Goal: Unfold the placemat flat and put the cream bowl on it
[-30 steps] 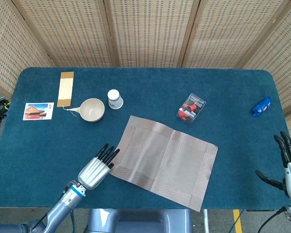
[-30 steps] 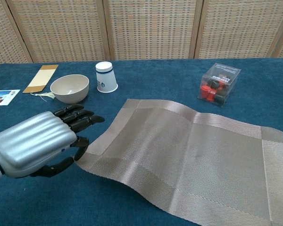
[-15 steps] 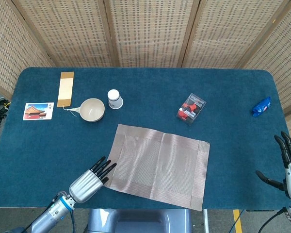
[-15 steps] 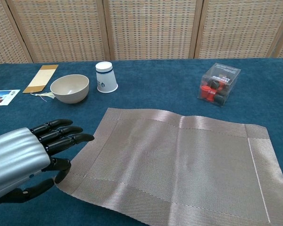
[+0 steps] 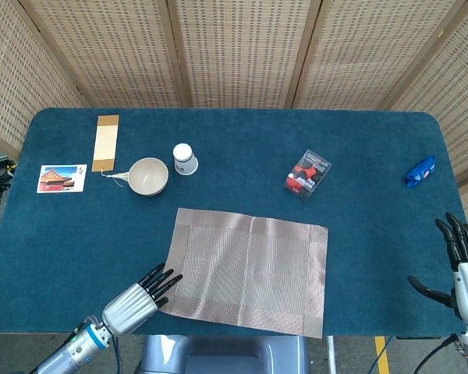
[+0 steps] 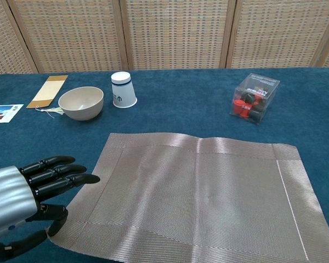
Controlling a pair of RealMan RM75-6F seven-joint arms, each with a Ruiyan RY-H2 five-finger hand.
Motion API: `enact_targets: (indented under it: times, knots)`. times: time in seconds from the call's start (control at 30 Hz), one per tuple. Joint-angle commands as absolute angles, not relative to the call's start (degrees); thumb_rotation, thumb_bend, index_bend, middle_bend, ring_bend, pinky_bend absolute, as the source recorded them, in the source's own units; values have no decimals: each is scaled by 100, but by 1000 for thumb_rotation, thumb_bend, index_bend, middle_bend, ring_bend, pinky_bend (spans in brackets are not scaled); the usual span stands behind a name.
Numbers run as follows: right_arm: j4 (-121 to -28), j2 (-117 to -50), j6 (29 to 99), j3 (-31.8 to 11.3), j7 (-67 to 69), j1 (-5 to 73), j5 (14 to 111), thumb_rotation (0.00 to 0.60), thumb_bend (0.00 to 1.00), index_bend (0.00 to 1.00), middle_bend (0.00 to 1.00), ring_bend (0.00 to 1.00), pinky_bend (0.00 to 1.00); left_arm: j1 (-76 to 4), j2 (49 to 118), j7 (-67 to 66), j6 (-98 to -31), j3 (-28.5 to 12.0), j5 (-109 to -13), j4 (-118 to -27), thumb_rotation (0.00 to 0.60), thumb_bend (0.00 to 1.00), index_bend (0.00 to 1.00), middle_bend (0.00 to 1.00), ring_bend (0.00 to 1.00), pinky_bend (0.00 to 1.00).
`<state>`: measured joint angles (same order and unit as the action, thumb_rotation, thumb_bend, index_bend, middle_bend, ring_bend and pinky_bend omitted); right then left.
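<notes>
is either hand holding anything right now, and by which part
The left hand pinches the placemat by its near left corner, thumb tucked at the edge. The right hand holds nothing.

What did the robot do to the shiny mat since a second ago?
The left hand pulled back toward the robot, dragging the placemat's near-left corner with it. The placemat swung from slanted to square with the table's near edge and lies flatter. The cream bowl, white cup and clear box stayed put; the right hand barely moved.
</notes>
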<state>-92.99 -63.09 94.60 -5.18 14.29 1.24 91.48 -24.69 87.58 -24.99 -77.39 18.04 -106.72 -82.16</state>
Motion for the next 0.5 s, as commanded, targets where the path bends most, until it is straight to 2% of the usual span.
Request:
enact_targets:
  times: [0.03, 0.5]
  knots:
    - [-9301, -6318, 9459, -512, 1409, 126, 9157, 600, 158, 55, 0, 0, 0, -2422, 8745, -2257, -7782, 1862, -10826, -8115, 600, 503, 550, 0, 0, 0]
    - [-9301, -6342, 9449, -497, 1342, 131, 9170, 600, 158, 55, 0, 0, 0, -2336, 8838, -1589, -7864, 1963, -11313, -7894, 600, 502, 547, 0, 0, 0]
